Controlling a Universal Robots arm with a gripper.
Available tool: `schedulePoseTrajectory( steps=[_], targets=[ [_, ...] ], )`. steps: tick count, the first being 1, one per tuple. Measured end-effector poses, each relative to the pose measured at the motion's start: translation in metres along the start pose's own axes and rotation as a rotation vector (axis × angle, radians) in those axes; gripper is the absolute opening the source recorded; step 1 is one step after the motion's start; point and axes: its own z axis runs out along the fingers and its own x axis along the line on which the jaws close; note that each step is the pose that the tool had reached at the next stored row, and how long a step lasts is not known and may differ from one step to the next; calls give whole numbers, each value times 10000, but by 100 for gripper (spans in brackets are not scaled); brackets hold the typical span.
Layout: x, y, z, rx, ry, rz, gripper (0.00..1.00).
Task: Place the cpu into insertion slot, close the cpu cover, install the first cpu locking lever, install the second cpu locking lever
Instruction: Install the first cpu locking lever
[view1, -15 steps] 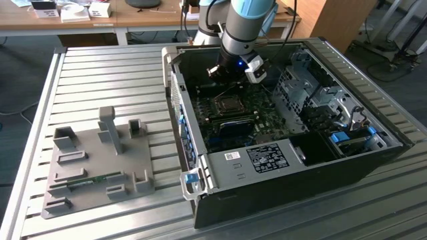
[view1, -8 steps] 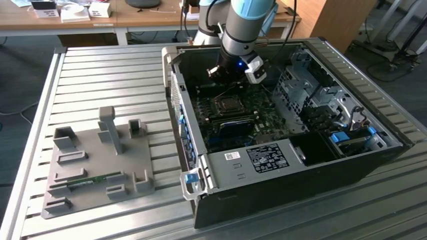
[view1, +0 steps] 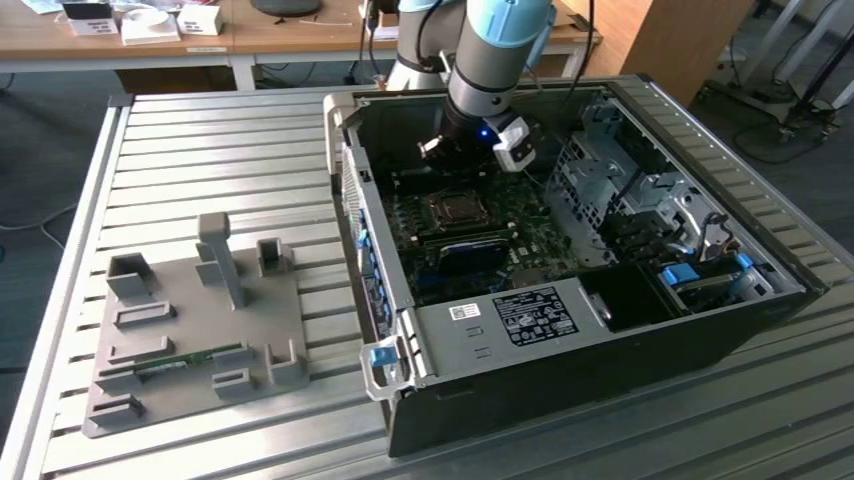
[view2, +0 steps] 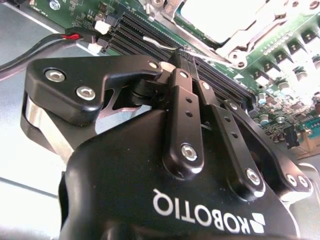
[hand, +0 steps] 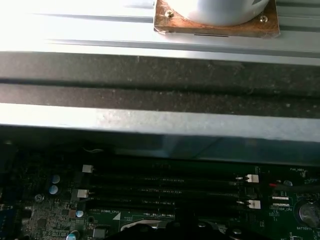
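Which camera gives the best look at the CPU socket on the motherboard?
The exterior view: the whole insertion slot is visible on the motherboard. The second wrist view cuts it off; the first wrist view catches just a sliver.

Desk: slatted metal, carrying a computer case and a fixture plate.
Computer case: black, lying on its side with its side open, towards the exterior view's right.
Arm: silver and light blue, reaching down into the case from the far side.
Claw: inside the case, low over the green motherboard, just beyond the insertion slot.
Insertion slot: square with a silvery frame and a dark middle.
Fixture plate: grey with upright blocks, beside the case on the exterior view's left.
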Motion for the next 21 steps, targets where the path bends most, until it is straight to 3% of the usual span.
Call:
schedulePoseTrajectory(
  steps=[8,12,21],
  targets=[
    [-2,-8,28,0,0,0,11],
    [-6,7,-27,0,0,0,11],
    [-9,20,-73,0,0,0,11]
  ],
)
